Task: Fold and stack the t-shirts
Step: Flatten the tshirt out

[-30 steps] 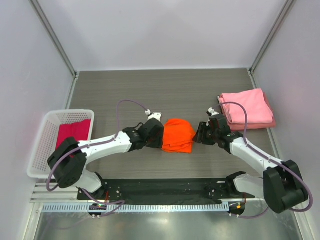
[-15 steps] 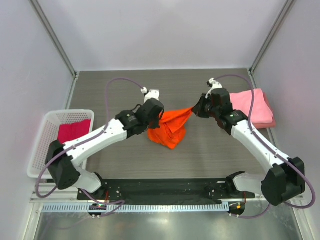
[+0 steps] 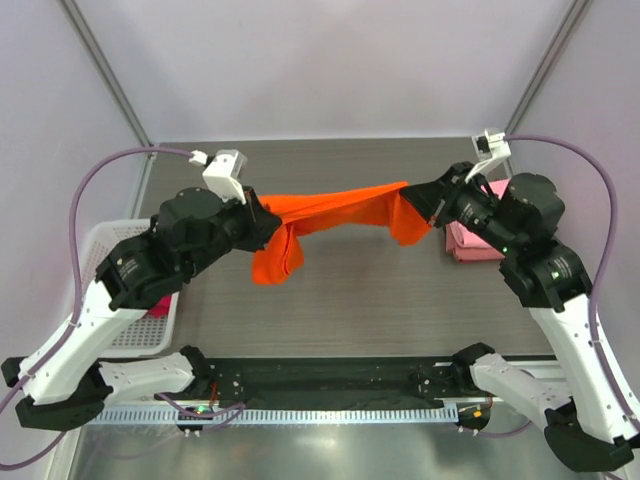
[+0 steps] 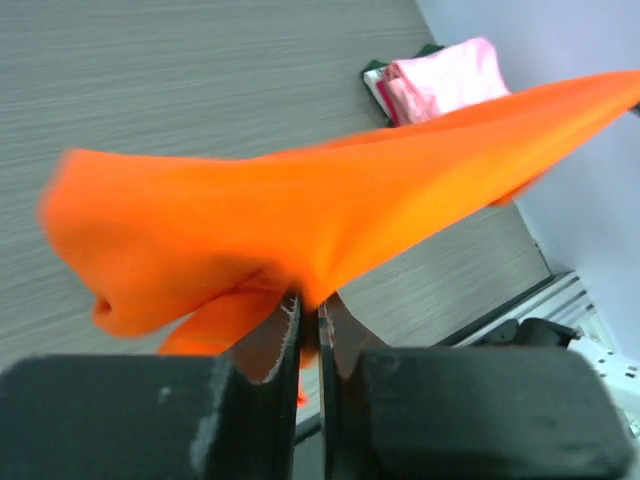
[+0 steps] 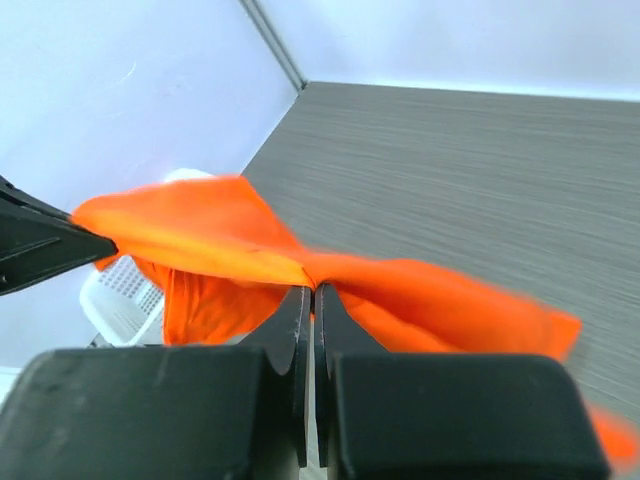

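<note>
The orange t-shirt (image 3: 330, 211) hangs stretched in the air above the table between both arms. My left gripper (image 3: 268, 222) is shut on its left end, where loose cloth droops toward the table. My right gripper (image 3: 420, 205) is shut on its right end. In the left wrist view the orange t-shirt (image 4: 300, 215) is pinched in the left gripper (image 4: 311, 310). In the right wrist view the right gripper (image 5: 313, 295) pinches an edge of the orange t-shirt (image 5: 420, 290). Folded pink t-shirts (image 3: 470, 243) lie at the right, mostly hidden by the right arm. The magenta t-shirt is hidden.
A white lattice basket (image 3: 130, 325) stands at the left edge, largely covered by the left arm. Grey walls enclose the table on three sides. The pink stack (image 4: 440, 80) shows far off in the left wrist view, the basket (image 5: 125, 295) in the right wrist view.
Both grippers shut on the orange t-shirt, lifted it off the table and moved apart, stretching it out in the air. Both arms rose toward the camera.
</note>
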Available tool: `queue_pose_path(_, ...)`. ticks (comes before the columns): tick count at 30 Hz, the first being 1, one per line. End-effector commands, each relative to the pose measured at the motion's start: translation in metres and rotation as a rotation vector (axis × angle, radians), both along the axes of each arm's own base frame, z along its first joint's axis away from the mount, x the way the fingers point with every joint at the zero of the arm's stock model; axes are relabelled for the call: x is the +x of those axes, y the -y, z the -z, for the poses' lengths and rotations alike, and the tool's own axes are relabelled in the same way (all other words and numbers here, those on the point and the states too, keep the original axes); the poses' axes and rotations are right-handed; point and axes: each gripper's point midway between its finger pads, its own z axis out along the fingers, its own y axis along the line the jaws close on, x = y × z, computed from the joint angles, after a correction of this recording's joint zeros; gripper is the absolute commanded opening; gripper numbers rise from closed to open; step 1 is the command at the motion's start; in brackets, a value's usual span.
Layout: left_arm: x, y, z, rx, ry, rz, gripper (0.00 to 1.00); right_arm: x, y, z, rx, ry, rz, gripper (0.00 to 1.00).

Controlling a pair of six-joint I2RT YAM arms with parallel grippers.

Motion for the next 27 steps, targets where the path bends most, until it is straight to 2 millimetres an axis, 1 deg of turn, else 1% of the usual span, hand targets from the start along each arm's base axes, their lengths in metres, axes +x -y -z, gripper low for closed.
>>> queue_pose_path(1,-0.011,-0.032,0.024,0.121,-0.065,-0.048,0.12,-0.005,0.021,-0.006,-0.028,0.007,0.082,0.01)
queue_pose_path(2,-0.005,-0.043,0.034,0.175,-0.068,-0.111,0.22,-0.003,0.022,-0.003,-0.034,0.0,0.091,0.01)
queue_pose_path(3,-0.002,-0.048,0.041,0.206,-0.079,-0.143,0.39,0.001,0.024,0.004,-0.044,-0.015,0.107,0.01)
queue_pose_path(4,0.001,-0.052,0.049,0.24,-0.09,-0.168,0.59,0.005,0.025,0.012,-0.055,-0.036,0.121,0.01)
queue_pose_path(5,0.005,-0.062,0.063,0.31,-0.106,-0.217,0.67,0.014,0.024,0.026,-0.075,-0.074,0.134,0.01)
queue_pose_path(6,0.01,-0.063,0.076,0.355,-0.122,-0.245,0.74,0.021,0.025,0.046,-0.099,-0.123,0.149,0.01)
queue_pose_path(7,0.014,-0.065,0.088,0.39,-0.135,-0.269,0.82,0.029,0.026,0.059,-0.12,-0.154,0.173,0.01)
queue_pose_path(8,0.017,-0.06,0.106,0.42,-0.157,-0.259,0.83,0.041,0.025,0.08,-0.149,-0.209,0.191,0.04)
queue_pose_path(9,0.016,-0.053,0.118,0.432,-0.182,-0.23,0.84,0.049,0.025,0.099,-0.178,-0.255,0.205,0.05)
queue_pose_path(10,0.016,-0.043,0.133,0.449,-0.215,-0.187,0.83,0.055,0.027,0.11,-0.198,-0.282,0.224,0.05)
queue_pose_path(11,0.007,-0.023,0.157,0.426,-0.273,-0.088,0.83,0.061,0.024,0.131,-0.231,-0.331,0.22,0.05)
queue_pose_path(12,0.003,-0.012,0.168,0.408,-0.293,-0.036,0.83,0.064,0.024,0.136,-0.24,-0.345,0.225,0.05)
queue_pose_path(13,-0.002,-0.003,0.177,0.386,-0.297,0.015,0.84,0.066,0.025,0.146,-0.253,-0.366,0.228,0.05)
queue_pose_path(14,-0.005,0.016,0.181,0.337,-0.268,0.08,0.85,0.067,0.025,0.153,-0.264,-0.379,0.231,0.05)
queue_pose_path(15,-0.017,0.022,0.206,0.341,-0.305,0.135,0.86,0.068,0.026,0.164,-0.281,-0.4,0.231,0.05)
queue_pose_path(16,-0.021,0.028,0.214,0.324,-0.313,0.164,0.88,0.069,0.027,0.169,-0.291,-0.407,0.235,0.05)
queue_pose_path(17,-0.023,0.044,0.215,0.278,-0.289,0.203,0.88,0.069,0.027,0.173,-0.298,-0.413,0.237,0.05)
queue_pose_path(19,-0.031,0.061,0.229,0.251,-0.283,0.256,0.88,0.068,0.03,0.182,-0.31,-0.429,0.246,0.05)
queue_pose_path(21,-0.042,0.078,0.241,0.258,-0.297,0.288,0.87,0.068,0.042,0.185,-0.331,-0.425,0.302,0.04)
queue_pose_path(22,-0.041,0.086,0.241,0.242,-0.288,0.289,0.84,0.067,0.045,0.183,-0.326,-0.414,0.315,0.04)
queue_pose_path(23,-0.043,0.092,0.252,0.256,-0.312,0.285,0.83,0.064,0.047,0.182,-0.326,-0.409,0.318,0.04)
queue_pose_path(24,-0.051,0.102,0.256,0.239,-0.33,0.293,0.83,0.062,0.05,0.186,-0.333,-0.411,0.33,0.04)
queue_pose_path(25,-0.053,0.113,0.256,0.212,-0.332,0.305,0.81,0.058,0.054,0.182,-0.33,-0.398,0.341,0.04)
queue_pose_path(26,-0.059,0.122,0.269,0.222,-0.359,0.32,0.81,0.057,0.057,0.183,-0.331,-0.394,0.35,0.04)
queue_pose_path(27,-0.07,0.133,0.271,0.208,-0.37,0.343,0.81,0.054,0.063,0.188,-0.343,-0.401,0.372,0.04)
